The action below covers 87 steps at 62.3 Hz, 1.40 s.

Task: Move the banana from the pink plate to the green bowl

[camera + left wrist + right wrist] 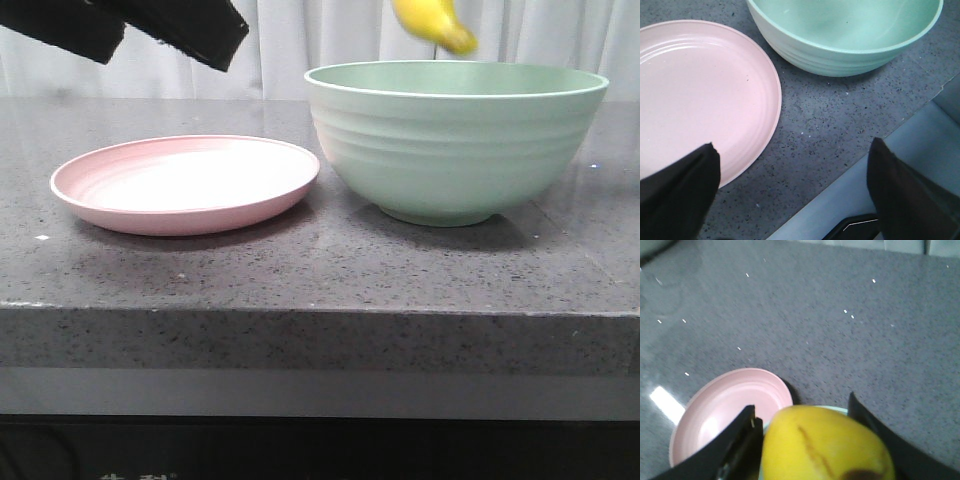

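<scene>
Bright yellow banana [825, 445] w/ brown streak, clamped in right gripper [805, 440] above green bowl [455, 140]; left gripper [790, 195] spread wide.

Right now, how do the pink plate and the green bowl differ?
The pink plate is shallow and low-rimmed; the green bowl is deep and much taller. The plate's rings are faint and concentric; the bowl has ridges around its outside. Both are round, matte, empty, and sit upright on the grey counter.

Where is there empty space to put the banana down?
The green bowl looks empty inside, and the pink plate is bare. The table is free in front of both. The gap between them is tight. The right claw holds the banana above the bowl.
</scene>
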Motion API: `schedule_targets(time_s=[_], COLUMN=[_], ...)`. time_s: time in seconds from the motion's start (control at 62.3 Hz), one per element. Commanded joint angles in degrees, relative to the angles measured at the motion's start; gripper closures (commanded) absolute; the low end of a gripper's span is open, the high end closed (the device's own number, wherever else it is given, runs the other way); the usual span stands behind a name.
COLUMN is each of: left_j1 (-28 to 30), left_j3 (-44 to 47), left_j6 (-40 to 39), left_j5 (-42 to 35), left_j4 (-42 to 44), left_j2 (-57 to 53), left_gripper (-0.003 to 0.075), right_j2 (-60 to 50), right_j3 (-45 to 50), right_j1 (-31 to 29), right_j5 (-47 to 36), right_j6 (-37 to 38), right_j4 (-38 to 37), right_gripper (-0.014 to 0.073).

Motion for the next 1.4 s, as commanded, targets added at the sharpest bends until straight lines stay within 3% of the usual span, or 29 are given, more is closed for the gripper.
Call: schedule_targets(time_s=[0.0, 0.177, 0.337, 0.626, 0.996, 1.108, 1.188, 1.301, 1.381], left_j1=[-0.4, -0.4, -0.4, -0.4, -0.4, -0.4, -0.4, 0.7, 2.6], left_j3=[-1.6, -1.6, -1.6, -1.6, -1.6, -1.6, -1.6, -1.6, -1.6], left_j6=[-0.1, -0.1, -0.1, -0.1, -0.1, -0.1, -0.2, -0.6, -0.6], left_j5=[-3.1, -3.1, -3.1, -3.1, -3.1, -3.1, -3.3, -3.8, -4.3], left_j4=[-0.2, -0.2, -0.2, -0.2, -0.2, -0.2, -0.1, 0.1, 0.1], left_j2=[-1.0, -1.0, -1.0, -1.0, -1.0, -1.0, -1.0, -1.0, -1.0], left_gripper=[0.0129, 0.0129, 0.0129, 0.0129, 0.0129, 0.0130, 0.0132, 0.0196, 0.0302], right_j2=[1.0, 5.7, 7.2, 7.2, 7.1, 6.2, 5.1, 4.1, 3.9], right_j3=[-2.3, -2.3, -2.3, -2.3, -2.7, -4.5, -7.1, -11.1, -13.6], right_j1=[1.4, 5.2, 6.6, 6.7, 6.7, 6.6, 6.6, 6.6, 6.6], right_j5=[-1.1, -1.5, -1.6, -1.4, -0.8, 2.7, 7.1, 14.1, 19.6], right_j6=[-0.7, -0.7, -0.7, -0.7, -0.3, 4.4, 14.5, 28.8, 36.2], right_j4=[-3.5, -12.9, -15.3, -15.3, -15.3, -16.9, -21.4, -30.3, -35.8], right_gripper=[0.0431, 0.0431, 0.0414, 0.0218, 0.0038, 0.0041, 0.0072, 0.0200, 0.0342])
